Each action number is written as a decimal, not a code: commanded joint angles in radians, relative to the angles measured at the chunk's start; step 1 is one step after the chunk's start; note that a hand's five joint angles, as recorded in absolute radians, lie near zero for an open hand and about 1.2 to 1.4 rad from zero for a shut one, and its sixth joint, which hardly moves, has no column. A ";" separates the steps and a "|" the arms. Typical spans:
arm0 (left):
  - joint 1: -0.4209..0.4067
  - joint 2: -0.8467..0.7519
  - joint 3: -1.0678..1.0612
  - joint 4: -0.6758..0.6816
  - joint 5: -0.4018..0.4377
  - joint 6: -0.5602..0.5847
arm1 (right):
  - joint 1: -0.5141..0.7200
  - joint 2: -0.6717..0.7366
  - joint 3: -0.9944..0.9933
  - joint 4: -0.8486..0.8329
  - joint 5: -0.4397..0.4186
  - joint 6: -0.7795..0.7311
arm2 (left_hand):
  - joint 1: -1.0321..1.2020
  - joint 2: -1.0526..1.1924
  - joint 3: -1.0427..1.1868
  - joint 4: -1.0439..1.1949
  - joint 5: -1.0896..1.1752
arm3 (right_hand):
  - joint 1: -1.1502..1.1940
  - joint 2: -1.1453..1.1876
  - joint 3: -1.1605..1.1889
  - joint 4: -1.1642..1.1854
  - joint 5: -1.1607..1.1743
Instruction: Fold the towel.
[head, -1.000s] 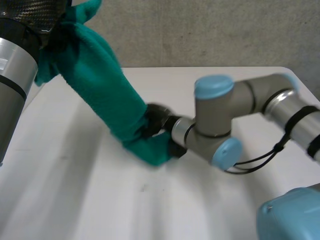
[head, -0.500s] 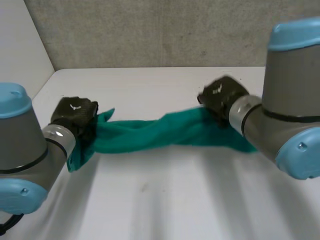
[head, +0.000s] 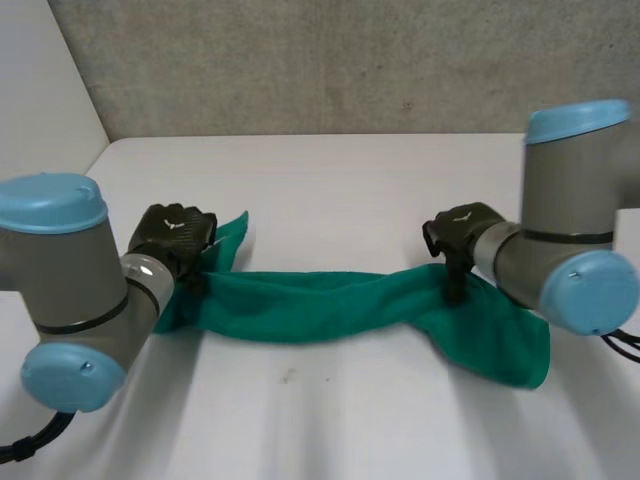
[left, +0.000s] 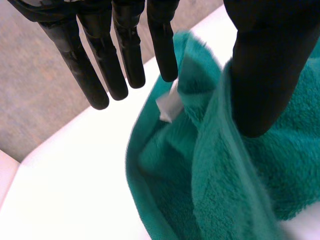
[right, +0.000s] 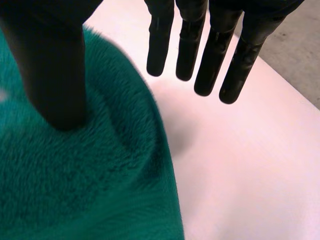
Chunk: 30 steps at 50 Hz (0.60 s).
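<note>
Towel (head: 300, 308), green: lies on white worktop (head: 330, 180) as a bunched, twisted band between both arms, no fold made. Left robot hand (head: 172, 233): at towel's left end, fingers (left: 125, 55) straight, thumb resting on cloth, nothing pinched. Right robot hand (head: 458, 227): at right end, likewise slack, fingers (right: 185, 45) above bare worktop. Progress: judged early; flattening and every fold remain

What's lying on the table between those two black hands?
The green towel, bunched into a long band, runs from the left hand to the right hand, as the head view shows.
</note>
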 joint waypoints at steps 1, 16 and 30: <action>-0.005 0.129 -0.056 0.005 0.007 0.003 | -0.133 -0.138 0.102 0.007 -0.162 0.170 | 0.018 0.012 0.006 0.014 0.015 | -0.084 -0.171 -0.162 -0.160 -0.175; 0.012 0.115 0.009 -0.003 0.206 0.012 | -0.351 -0.209 0.232 0.079 -0.300 0.167 | -0.123 -0.129 -0.135 -0.127 -0.126 | -0.193 -0.280 -0.271 -0.269 -0.283; 0.014 -0.138 0.190 -0.170 0.225 0.132 | -0.377 -0.120 0.294 -0.004 -0.344 0.189 | -0.126 -0.132 -0.138 -0.130 -0.129 | -0.172 -0.260 -0.251 -0.248 -0.263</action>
